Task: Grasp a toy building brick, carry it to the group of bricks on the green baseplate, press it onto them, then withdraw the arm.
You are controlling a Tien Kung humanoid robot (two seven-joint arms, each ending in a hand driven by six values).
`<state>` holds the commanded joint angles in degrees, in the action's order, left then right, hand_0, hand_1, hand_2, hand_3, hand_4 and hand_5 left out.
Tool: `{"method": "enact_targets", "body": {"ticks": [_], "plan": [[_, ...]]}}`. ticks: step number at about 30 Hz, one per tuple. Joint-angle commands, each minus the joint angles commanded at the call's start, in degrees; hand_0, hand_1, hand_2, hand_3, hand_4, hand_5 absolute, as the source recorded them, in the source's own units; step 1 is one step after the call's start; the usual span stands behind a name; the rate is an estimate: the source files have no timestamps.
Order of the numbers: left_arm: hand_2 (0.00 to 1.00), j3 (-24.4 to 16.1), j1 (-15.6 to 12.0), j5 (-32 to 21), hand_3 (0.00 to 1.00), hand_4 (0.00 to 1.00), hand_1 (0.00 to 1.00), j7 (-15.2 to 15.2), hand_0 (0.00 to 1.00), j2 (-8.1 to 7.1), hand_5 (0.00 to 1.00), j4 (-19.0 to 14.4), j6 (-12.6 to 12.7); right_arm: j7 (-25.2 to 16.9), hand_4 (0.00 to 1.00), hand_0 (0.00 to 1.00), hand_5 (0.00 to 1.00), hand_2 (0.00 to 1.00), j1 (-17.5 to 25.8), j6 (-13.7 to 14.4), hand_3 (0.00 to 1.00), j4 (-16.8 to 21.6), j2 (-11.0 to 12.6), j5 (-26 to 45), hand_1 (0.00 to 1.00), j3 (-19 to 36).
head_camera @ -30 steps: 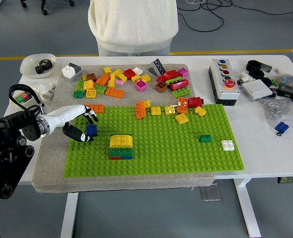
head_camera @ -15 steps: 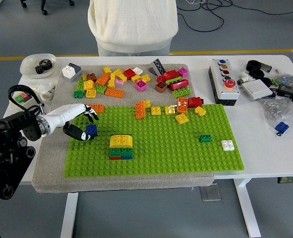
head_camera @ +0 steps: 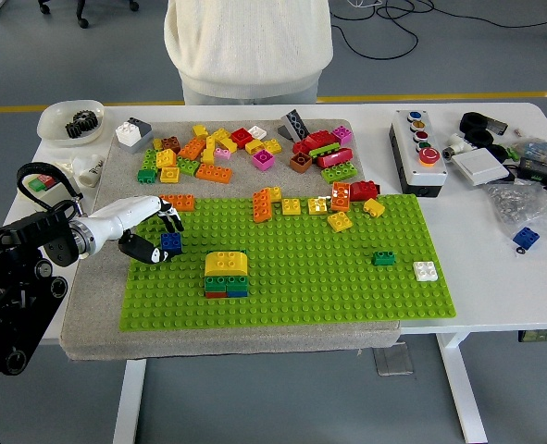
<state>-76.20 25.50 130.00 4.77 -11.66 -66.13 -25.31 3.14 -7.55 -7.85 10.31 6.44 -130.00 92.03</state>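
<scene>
On the green baseplate (head_camera: 347, 287), one blue brick (head_camera: 170, 242) in left hand (head_camera: 148, 231).

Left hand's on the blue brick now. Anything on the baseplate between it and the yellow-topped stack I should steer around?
Nothing visible. The left hand closes on the blue brick at the green baseplate's left edge; only bare studs lie between it and the stack. The other bricks sit farther back and right.

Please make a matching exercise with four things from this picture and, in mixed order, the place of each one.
Things:
1. blue brick
2. white brick
3. gears
4. stack

Places:
A. in the white bowl, far left
B. baseplate, right near corner
C. between the left hand's fingers
D. baseplate, left of middle

Pairs: 1-C, 2-B, 3-A, 4-D
</scene>
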Motion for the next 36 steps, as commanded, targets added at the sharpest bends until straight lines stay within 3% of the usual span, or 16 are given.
{"method": "enact_targets", "body": {"ticks": [10, 12, 23, 24, 36], "plan": [[0.579, 0.09, -0.26, 0.00, 0.567, 0.724, 0.782, 0.15, 0.998, 0.10, 0.052, 0.43, 0.66, -0.04, 0.896, 0.749, 0.479, 0.729, -0.07, -0.02, 0.633, 0.00, 0.00, 0.00, 0.649, -0.05], [0.545, 0.07, -0.36, 0.00, 0.546, 0.695, 0.769, 0.28, 0.998, 0.19, 0.008, 0.57, 1.18, -0.04, 0.896, 0.749, 0.479, 0.729, -0.02, -0.04, 0.633, 0.00, -0.01, 0.00, 0.649, -0.13], [0.515, 0.08, -0.89, 0.00, 0.529, 0.677, 0.750, 0.86, 0.998, 0.42, 0.002, 1.11, 5.78, -0.05, 0.896, 0.749, 0.479, 0.729, 0.12, -0.05, 0.633, 0.00, -0.05, 0.00, 0.649, -0.27], [0.502, 0.07, -0.91, 0.00, 0.523, 0.721, 0.737, 0.90, 0.998, 0.43, 0.002, 1.16, 6.14, -0.05, 0.896, 0.749, 0.479, 0.729, 0.12, -0.05, 0.633, 0.00, -0.05, 0.00, 0.649, -0.26], [0.504, -0.43, -1.08, 0.00, 0.527, 0.770, 0.731, 0.89, 0.998, 0.37, 0.002, 0.76, 7.28, -0.07, 0.896, 0.749, 0.479, 0.729, 0.10, -0.01, 0.634, 0.00, -0.08, 0.00, 0.649, -0.23]]}}
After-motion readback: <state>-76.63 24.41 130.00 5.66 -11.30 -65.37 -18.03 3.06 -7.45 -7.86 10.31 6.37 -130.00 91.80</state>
